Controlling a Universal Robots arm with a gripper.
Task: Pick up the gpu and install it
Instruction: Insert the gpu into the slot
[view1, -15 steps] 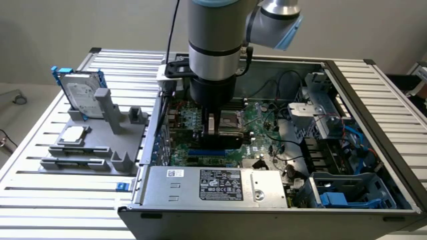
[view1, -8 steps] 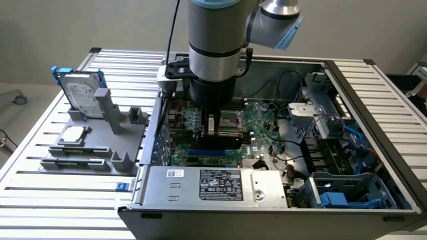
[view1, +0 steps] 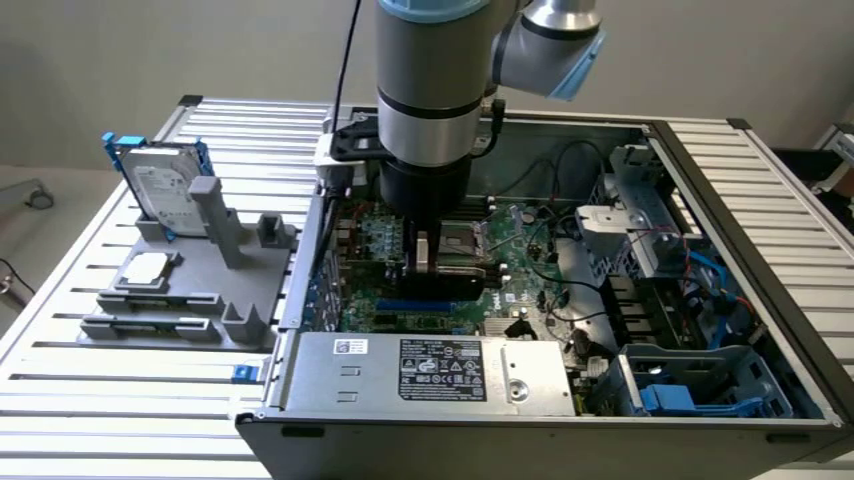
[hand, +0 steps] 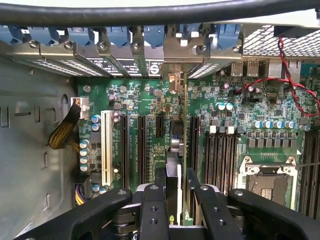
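My gripper (view1: 430, 255) is down inside the open computer case (view1: 747, 170), over the green motherboard (view1: 527, 240). In the wrist view the gripper (hand: 176, 176) is shut on the gpu (hand: 175, 150), with one black finger on each face. The gpu is seen edge-on: a thin green board with a black shroud. Its silver bracket (hand: 172, 80) lies by the rear slot openings. The card runs in line with the long black expansion slots (hand: 141, 150). I cannot tell whether its edge touches a slot. In the exterior view the gpu (view1: 447, 272) is a dark block under the wrist.
Outside the case, a grey fixture (view1: 187, 300) holds a silver hard drive in a blue frame (view1: 167, 190) and a square processor chip (view1: 150, 268). The power supply (view1: 427, 370) lies along the case's near side in the exterior view, beside a blue drive cage (view1: 707, 385). The CPU socket (hand: 265, 182) and red wires (hand: 295, 85) are near the gripper.
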